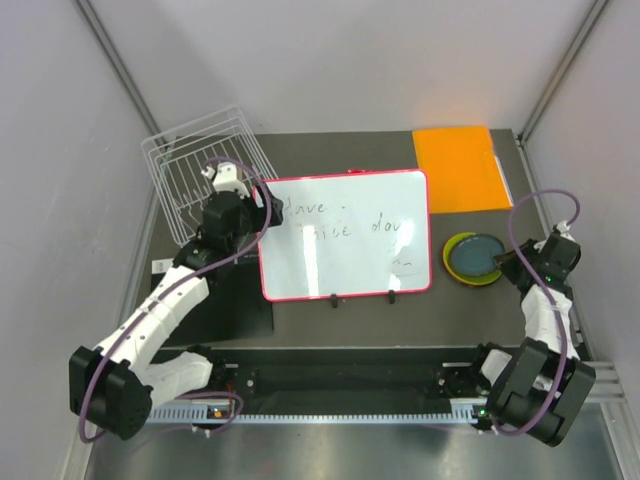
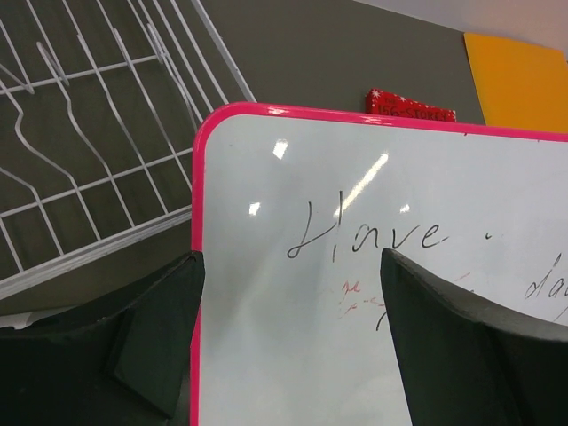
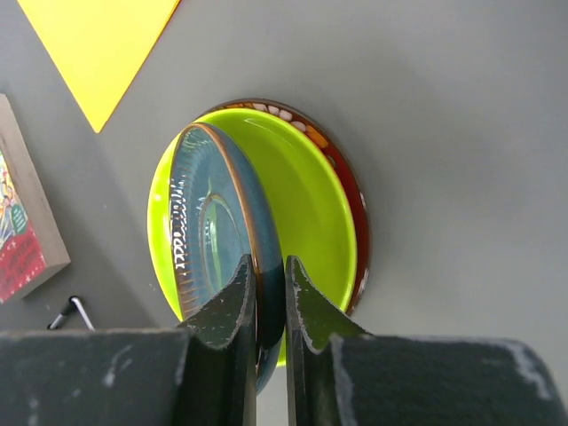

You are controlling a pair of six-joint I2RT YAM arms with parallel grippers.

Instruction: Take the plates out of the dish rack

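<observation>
I read the right fingers [image 3: 226, 302] as closed narrow on the rim of the teal plate [image 3: 209, 231]. It is tilted over the lime green plate [image 3: 306, 204], stacked on the dark red plate [image 3: 358, 222] on the bench [image 3: 444, 133]. The left fingers [image 2: 160, 328] are spread wide over the whiteboard [image 1: 345, 235], beside the dish rack [image 1: 190, 160].

Teal plate [image 3: 213, 240] tilted over lime plate [image 3: 306, 200] on red plate [image 3: 353, 200], white wire rack [image 1: 198, 165] far left

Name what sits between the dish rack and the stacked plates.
The pink-framed whiteboard lies between dish rack and plates, seen in the top external view.
</observation>
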